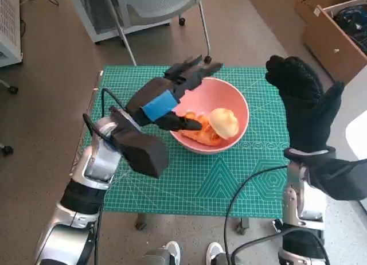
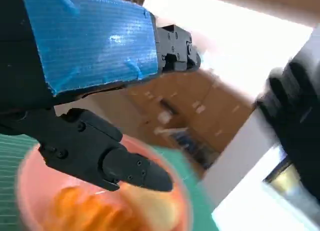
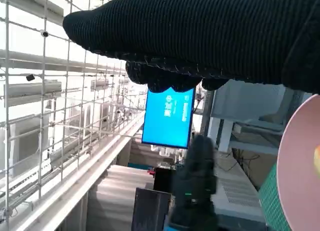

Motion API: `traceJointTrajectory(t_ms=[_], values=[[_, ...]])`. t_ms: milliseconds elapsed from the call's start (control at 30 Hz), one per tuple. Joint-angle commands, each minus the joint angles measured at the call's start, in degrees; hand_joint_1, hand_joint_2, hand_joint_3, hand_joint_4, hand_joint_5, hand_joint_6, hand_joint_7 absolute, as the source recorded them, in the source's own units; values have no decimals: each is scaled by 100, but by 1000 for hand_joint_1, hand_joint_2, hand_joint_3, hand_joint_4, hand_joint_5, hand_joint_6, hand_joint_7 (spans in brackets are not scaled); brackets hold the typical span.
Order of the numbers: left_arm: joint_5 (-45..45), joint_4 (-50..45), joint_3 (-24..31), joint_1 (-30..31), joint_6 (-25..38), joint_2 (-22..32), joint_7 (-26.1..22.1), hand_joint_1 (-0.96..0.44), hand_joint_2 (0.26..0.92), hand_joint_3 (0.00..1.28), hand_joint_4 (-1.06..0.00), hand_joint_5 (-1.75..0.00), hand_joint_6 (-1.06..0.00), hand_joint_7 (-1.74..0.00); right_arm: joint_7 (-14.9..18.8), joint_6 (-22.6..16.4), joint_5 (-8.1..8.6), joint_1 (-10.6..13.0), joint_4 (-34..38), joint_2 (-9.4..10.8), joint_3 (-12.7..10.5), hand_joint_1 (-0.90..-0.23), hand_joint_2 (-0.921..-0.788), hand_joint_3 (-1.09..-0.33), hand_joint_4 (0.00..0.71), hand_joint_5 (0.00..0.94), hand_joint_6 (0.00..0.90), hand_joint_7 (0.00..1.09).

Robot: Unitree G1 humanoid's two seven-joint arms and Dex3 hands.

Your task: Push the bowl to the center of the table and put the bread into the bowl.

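Note:
A pink bowl (image 1: 237, 102) sits near the middle of the green mat, slightly toward the far side. Inside it lie an orange croissant-like bread (image 1: 200, 133) and a pale yellow bread piece (image 1: 225, 121). My left hand (image 1: 172, 96) hovers over the bowl's left rim with its fingers spread and nothing in them; its thumb points at the orange bread. In the left wrist view the bowl (image 2: 25, 178) and the orange bread (image 2: 80, 211) are blurred below the thumb (image 2: 107, 158). My right hand (image 1: 301, 101) is raised upright at the mat's right edge, empty. The bowl's rim (image 3: 295, 176) shows in the right wrist view.
The green cutting mat (image 1: 195, 184) covers the small table. A chair (image 1: 155, 4) stands beyond the far edge, with a cardboard box and wooden cabinet (image 1: 335, 30) at the far right. A black cable (image 1: 246, 184) crosses the near right of the mat. Shoes (image 1: 215, 253) show below the table.

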Motion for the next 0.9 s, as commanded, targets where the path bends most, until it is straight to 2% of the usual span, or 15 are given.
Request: traceJointTrajectory(t_ms=[33,333,500,600,733,900], values=[[-640,109,350,91,-250,-194,-9,-725,921,289,-31,-13,-49,-284,-44,135,6,121,-59,3,10,-572,-921,-627,309,0,121,497],[-2710,-302,1054,439,104,-873,-531,-674,921,401,-67,-12,-5,-446,-41,268,61,114,-274,-8,6,-574,-921,-622,310,1,120,501],[-3663,-466,1307,649,283,-1225,-842,-674,921,405,-79,-16,0,-488,-79,349,51,137,-452,20,26,-572,-921,-617,316,4,118,503],[-3870,-501,1385,736,268,-1338,-916,-673,921,403,-83,-18,1,-527,-98,379,38,146,-529,34,38,-573,-921,-616,320,5,119,505],[-3696,-535,1401,812,122,-1325,-899,-668,921,403,-85,-20,1,-562,-120,378,7,148,-603,31,55,-574,-921,-616,321,6,118,508],[-3620,-763,1393,906,267,-1314,-783,-641,921,392,-91,-24,1,-581,-126,401,4,121,-678,-3,57,-569,-921,-616,322,6,118,510]])
